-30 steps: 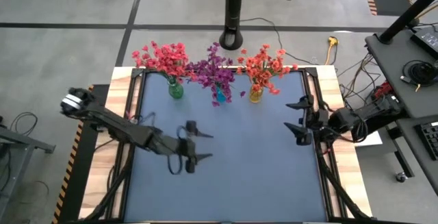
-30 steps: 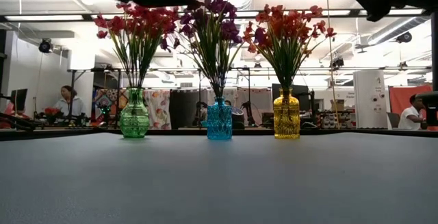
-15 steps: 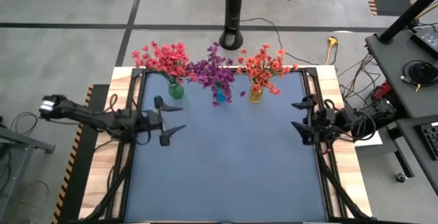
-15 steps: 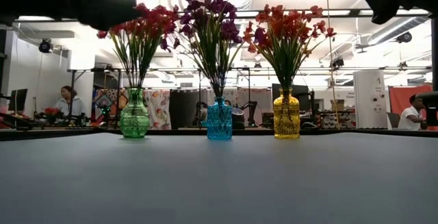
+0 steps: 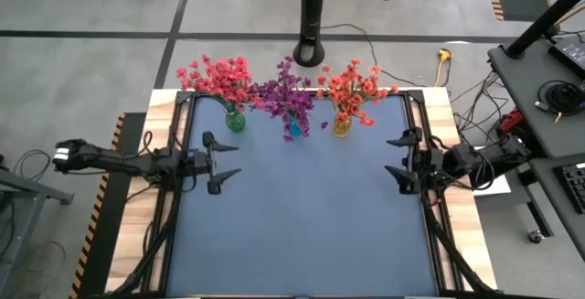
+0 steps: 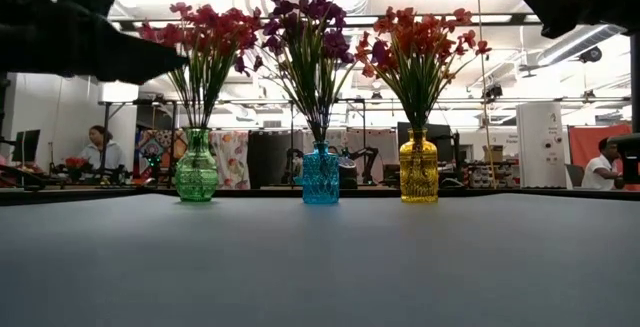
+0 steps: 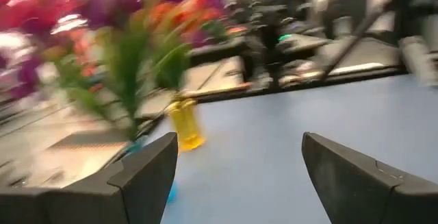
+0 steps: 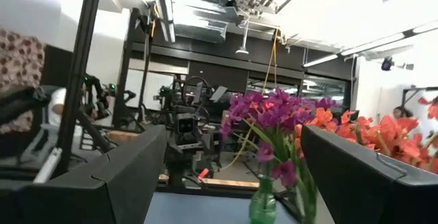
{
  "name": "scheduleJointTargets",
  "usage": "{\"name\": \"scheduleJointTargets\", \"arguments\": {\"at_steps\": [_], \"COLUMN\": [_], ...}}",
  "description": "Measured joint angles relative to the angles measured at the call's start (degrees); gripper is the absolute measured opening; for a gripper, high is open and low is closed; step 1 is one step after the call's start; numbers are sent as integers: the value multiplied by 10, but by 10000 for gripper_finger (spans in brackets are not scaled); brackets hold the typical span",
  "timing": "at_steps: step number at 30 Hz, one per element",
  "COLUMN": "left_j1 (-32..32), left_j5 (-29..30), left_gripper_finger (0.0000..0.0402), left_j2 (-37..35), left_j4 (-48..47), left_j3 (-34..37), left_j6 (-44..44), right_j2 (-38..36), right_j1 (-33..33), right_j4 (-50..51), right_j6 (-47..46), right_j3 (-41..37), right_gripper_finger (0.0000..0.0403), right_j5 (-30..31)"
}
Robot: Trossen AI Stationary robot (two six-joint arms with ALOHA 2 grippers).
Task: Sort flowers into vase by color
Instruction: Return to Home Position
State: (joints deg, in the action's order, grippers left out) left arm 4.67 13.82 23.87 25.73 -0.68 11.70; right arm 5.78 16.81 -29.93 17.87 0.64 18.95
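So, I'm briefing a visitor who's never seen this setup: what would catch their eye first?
Three bright bunches stand in a row along the far edge of the table: pink-red flowers in a green vase, purple flowers in a blue vase, orange-red flowers in a yellow vase. After that, the left tool and right tool, both open and empty, held above the table's two sides.

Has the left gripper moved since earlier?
Yes. In the high view the left gripper drew back from the middle of the mat to its left edge, nearer the green vase.
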Motion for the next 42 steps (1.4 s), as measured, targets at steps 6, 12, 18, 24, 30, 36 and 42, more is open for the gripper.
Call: {"name": "scheduleJointTargets", "arguments": {"at_steps": [6, 12, 18, 24, 30, 36, 42], "left_j1": [-3, -4, -4, -4, -4, -4, -4], "left_j5": [139, 315, 349, 350, 350, 351, 351], "left_gripper_finger": [294, 294, 294, 294, 294, 294, 294], "left_j2": [-17, -19, -9, 2, 14, 26, 39], "left_j4": [-14, -14, -15, -15, -15, -15, -15], "left_j3": [0, 0, -6, -6, -6, -6, -7], "left_j6": [-29, -67, -67, -67, -67, -67, -67], "right_j2": [-1, 3, 7, 7, 7, 7, 7], "right_j1": [0, 0, 0, 0, 0, 0, 0], "right_j4": [-11, -3, -3, -4, -4, -4, -4], "right_j6": [41, 47, 47, 47, 47, 47, 47], "right_j3": [0, 0, 0, 0, 0, 0, 0], "right_gripper_finger": [331, 331, 331, 331, 331, 331, 331], "right_j5": [1, 20, 20, 20, 20, 20, 20]}}
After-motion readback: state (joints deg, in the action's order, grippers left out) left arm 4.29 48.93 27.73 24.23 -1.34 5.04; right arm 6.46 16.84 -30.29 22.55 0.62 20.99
